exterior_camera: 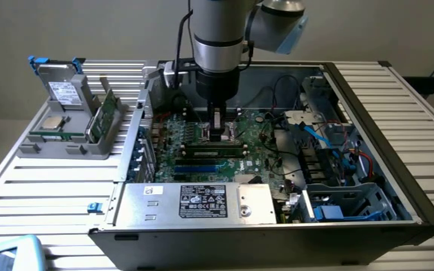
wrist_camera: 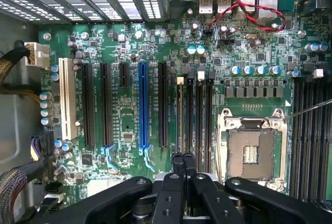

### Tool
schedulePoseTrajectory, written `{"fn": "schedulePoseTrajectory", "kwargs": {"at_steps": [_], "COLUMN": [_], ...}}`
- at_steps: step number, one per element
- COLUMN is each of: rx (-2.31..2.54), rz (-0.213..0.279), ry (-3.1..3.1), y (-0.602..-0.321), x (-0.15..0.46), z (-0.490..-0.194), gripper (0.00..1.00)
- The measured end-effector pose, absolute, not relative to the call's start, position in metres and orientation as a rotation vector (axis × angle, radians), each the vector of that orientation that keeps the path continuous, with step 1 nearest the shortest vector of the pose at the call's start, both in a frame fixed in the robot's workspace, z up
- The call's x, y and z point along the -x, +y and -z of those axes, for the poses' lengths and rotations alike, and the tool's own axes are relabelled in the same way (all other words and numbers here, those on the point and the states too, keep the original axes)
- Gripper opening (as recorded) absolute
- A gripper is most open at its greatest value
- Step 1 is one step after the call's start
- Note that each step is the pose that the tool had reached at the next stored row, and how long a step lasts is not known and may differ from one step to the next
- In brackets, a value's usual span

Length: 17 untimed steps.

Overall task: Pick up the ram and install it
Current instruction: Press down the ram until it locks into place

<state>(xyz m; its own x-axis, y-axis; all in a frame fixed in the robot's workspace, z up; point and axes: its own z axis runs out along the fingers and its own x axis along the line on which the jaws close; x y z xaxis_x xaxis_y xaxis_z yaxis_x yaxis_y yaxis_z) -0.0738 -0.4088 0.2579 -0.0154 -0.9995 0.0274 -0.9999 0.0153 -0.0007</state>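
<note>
The ram (exterior_camera: 215, 151), a long green stick with black chips, sits along the black memory slots of the motherboard (exterior_camera: 259, 132) inside the open computer case. My gripper (exterior_camera: 217, 135) reaches straight down and its tips are right at the ram's upper edge, near its middle. In the wrist view the gripper (wrist_camera: 182, 157) is shut, its two black fingertips (wrist_camera: 177, 163) pressed together over the row of black memory slots (wrist_camera: 195, 115) beside the open processor socket (wrist_camera: 251, 143). I cannot tell whether the tips touch the ram.
A grey holder (exterior_camera: 66, 148) at the exterior view's left carries a boxy drive (exterior_camera: 66, 90), a square silver chip (exterior_camera: 53, 122) and an upright green board (exterior_camera: 110, 112). The power supply (exterior_camera: 202, 202) fills the case's near side. Cables (exterior_camera: 319, 135) and drive cages (exterior_camera: 352, 197) crowd the right.
</note>
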Motion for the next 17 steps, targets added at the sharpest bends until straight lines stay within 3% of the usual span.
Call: {"fn": "schedulePoseTrajectory", "kwargs": {"at_steps": [17], "rx": [-2.165], "rz": [-0.03], "ry": [-2.249], "y": [-0.4088], "x": [0.0738], "z": [-0.258], "gripper": [0.11]}}
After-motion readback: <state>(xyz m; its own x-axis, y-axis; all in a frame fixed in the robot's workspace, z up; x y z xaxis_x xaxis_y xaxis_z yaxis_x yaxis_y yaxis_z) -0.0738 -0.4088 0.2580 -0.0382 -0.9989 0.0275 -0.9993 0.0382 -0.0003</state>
